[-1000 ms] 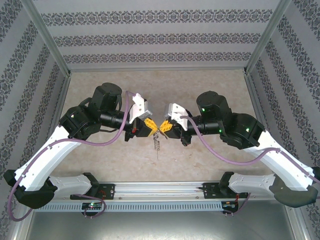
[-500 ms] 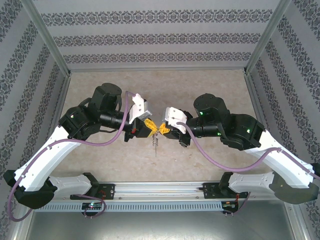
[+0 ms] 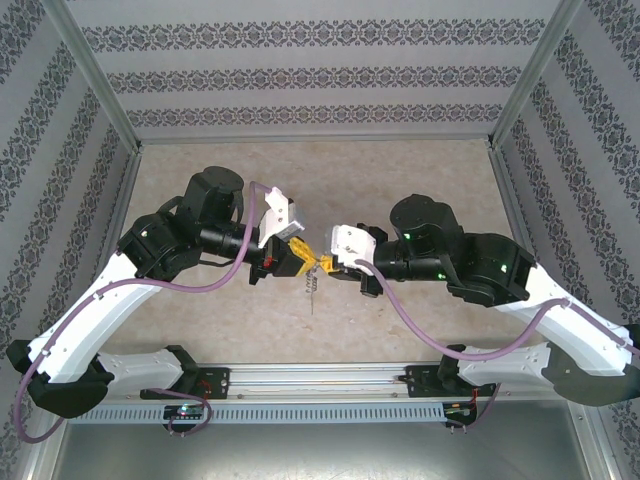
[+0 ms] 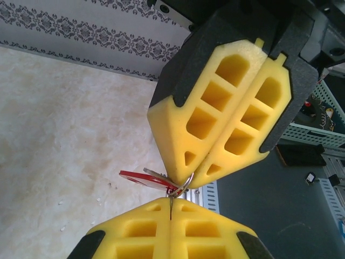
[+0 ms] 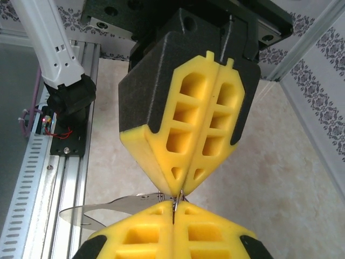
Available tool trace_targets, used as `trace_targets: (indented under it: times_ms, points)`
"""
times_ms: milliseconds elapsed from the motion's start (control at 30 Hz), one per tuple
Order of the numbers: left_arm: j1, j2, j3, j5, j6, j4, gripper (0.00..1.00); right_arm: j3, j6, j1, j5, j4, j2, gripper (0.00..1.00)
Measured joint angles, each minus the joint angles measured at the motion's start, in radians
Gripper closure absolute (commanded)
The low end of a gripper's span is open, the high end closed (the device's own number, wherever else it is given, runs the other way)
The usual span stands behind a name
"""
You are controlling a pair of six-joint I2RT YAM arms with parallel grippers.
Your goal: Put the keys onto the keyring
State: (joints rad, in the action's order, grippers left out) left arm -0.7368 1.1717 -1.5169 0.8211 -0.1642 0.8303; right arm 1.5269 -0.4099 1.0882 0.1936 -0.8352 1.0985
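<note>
Above the table's middle my left gripper [image 3: 303, 258] and right gripper [image 3: 326, 264] meet tip to tip, both shut. In the left wrist view my left gripper [image 4: 170, 209] pinches a thin metal edge. Just above it, the right gripper [image 4: 186, 182] clamps a small thin ring [image 4: 187, 184]. On that ring hang the red key tag [image 4: 141, 177] and its short metal key [image 4: 155, 174]. In the right wrist view my right gripper [image 5: 173, 209] nips a thin ring under the left gripper [image 5: 180, 188]. The flat grey keyring loop [image 5: 108, 208] sticks out sideways and dangles between the grippers [image 3: 312, 286].
The beige tabletop [image 3: 330, 175] lies below, with patterned walls on three sides. A metal rail with a slotted cable duct [image 3: 320, 410] runs along the near edge between the arm bases. Purple cables [image 3: 210, 285] loop off both arms.
The right arm has turned its gripper slightly, keeping it tight against the left one. The left arm has stayed put, and the hanging loop sits a little higher.
</note>
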Motion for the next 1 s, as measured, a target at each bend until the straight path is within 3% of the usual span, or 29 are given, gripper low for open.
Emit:
trace_targets:
  times_ms: [600,1000]
  points:
    - [-0.004,0.001,0.0,0.016,0.039,-0.055,1.0,-0.035,-0.062,0.042,-0.037,0.014,-0.022,1.0]
    - [-0.004,-0.005,0.007,0.013,0.029,-0.087,1.0,-0.084,0.007,0.039,-0.056,0.072,-0.077,1.0]
